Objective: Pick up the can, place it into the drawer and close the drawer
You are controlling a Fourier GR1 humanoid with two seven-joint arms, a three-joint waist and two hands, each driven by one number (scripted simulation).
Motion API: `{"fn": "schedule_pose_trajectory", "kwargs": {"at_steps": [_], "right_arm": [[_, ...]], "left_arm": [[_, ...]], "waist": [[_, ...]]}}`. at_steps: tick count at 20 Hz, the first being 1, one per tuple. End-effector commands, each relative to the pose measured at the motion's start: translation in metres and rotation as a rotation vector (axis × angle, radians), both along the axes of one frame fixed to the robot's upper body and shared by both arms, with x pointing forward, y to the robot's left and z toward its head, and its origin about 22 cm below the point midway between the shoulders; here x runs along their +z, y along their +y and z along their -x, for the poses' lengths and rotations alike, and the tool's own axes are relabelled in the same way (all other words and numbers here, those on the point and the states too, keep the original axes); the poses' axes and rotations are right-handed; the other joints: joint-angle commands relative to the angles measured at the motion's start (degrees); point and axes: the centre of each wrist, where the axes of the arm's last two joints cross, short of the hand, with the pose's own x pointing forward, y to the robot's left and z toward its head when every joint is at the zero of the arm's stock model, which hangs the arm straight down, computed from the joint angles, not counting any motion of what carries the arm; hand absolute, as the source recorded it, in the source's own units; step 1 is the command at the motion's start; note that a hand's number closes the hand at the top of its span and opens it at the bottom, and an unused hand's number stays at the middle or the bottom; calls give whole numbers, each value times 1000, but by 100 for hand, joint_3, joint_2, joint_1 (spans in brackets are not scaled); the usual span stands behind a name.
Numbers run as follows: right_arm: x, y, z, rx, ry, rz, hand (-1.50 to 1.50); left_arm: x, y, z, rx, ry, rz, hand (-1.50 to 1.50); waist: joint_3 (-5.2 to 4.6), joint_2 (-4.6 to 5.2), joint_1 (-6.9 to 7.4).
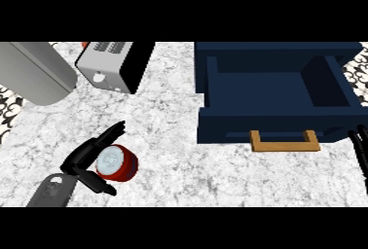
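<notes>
**Mia:** Where was the can (118, 163)?

**Tom:** It lay on the counter (179, 146), down in the left part. It was red with a silver top, and it was tipped so the top faced up toward us.

**Mia:** Was a hand on it?

**Tom:** Yes, the left hand (84, 158) was right by it. The can sat between the long fingers (111, 133) and the thumb (101, 185). The fingers went past its upper left side and the thumb stuck out under it. The hand was spread wide around the can, not squeezed shut. I could not tell if it touched the can.

**Mia:** And the drawer (277, 97)?

**Tom:** It was dark blue and pulled open, up on the right, well apart from the can. Its inside looked bare. A wooden handle (285, 141) stuck out from its front, toward us.

**Mia:** Was there room between them?

**Tom:** Lots. Bare white counter lay between the can and the drawer's front.

**Mia:** What about the other hand?

**Tom:** The right hand (359, 146) was at the right edge, just beside the drawer's front corner. Only some thin straight fingers showed there, held apart.

**Mia:** Anything else near?

**Tom:** A toaster (111, 65) stood above the can, far back. A big grey thing (32, 70) lay in the top left corner. At the left the counter's edge ran well away from the hand, with a black and white patterned floor (9, 116) past it.
</notes>
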Motion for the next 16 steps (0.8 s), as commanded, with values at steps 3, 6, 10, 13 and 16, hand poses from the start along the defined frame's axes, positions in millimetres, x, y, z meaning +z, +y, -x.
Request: {"fn": "schedule_pose_trajectory", "kwargs": {"at_steps": [3, 6, 10, 13, 16], "right_arm": [[6, -8, 7, -13, 3, 5, -150], [5, 0, -12, -16, 6, -12, -150], [-9, 4, 14, -26, 11, -7, -150], [-1, 4, -3, 5, -4, -7, -150], [3, 8, 3, -15, 3, -9, -150]], "left_arm": [[-2, -19, -14, -49, 20, 68, -150], [6, -17, -13, -66, 10, 80, -150], [4, -46, -14, -93, 18, 74, -150], [4, -44, -13, -108, -32, 68, -150], [0, -50, -11, -145, 8, 110, -150]], "waist": [[0, 0, -6], [1, -2, 31], [2, -8, 11], [1, -2, 16], [1, -4, 13]]}}
